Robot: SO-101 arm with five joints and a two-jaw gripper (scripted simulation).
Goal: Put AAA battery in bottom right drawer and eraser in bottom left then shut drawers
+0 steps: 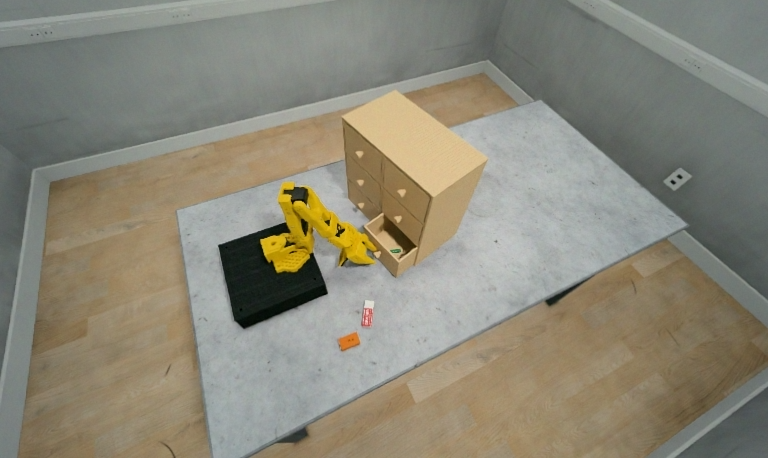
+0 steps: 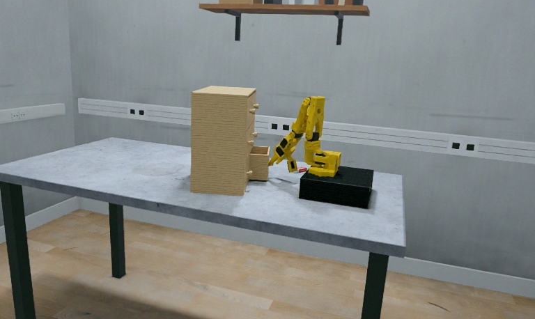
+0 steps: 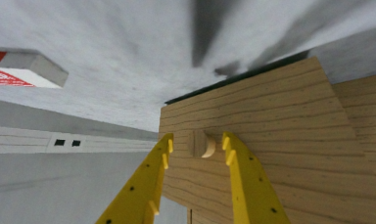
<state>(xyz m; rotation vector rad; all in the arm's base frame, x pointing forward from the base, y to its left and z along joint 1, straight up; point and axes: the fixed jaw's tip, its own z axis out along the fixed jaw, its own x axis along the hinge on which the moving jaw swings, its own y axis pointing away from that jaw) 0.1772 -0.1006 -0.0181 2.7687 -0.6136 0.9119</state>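
The chest (image 1: pixel 441 176) (image 2: pixel 219 142) has its bottom right drawer (image 1: pixel 398 263) (image 2: pixel 260 168) (image 3: pixel 274 113) pulled out; its other drawers look shut. A small green object (image 1: pixel 395 250), apparently the AAA battery, lies inside the open drawer near its front right. My gripper (image 1: pixel 374 254) (image 2: pixel 271 163) (image 3: pixel 198 140) is partly open at that drawer's front. In the wrist view the drawer's knob (image 3: pixel 200 144) shows between the two fingertips, with gaps on both sides. The red and white eraser (image 1: pixel 367 313) (image 2: pixel 301 168) (image 3: pixel 36 69) lies on the table in front of the chest.
An orange box-like object (image 1: pixel 349 341) lies on the table beyond the eraser, nearer the table's edge. The arm stands on a black base block (image 1: pixel 271 294) (image 2: pixel 335 191). The knobs of the shut drawers stick out above and beside the open drawer.
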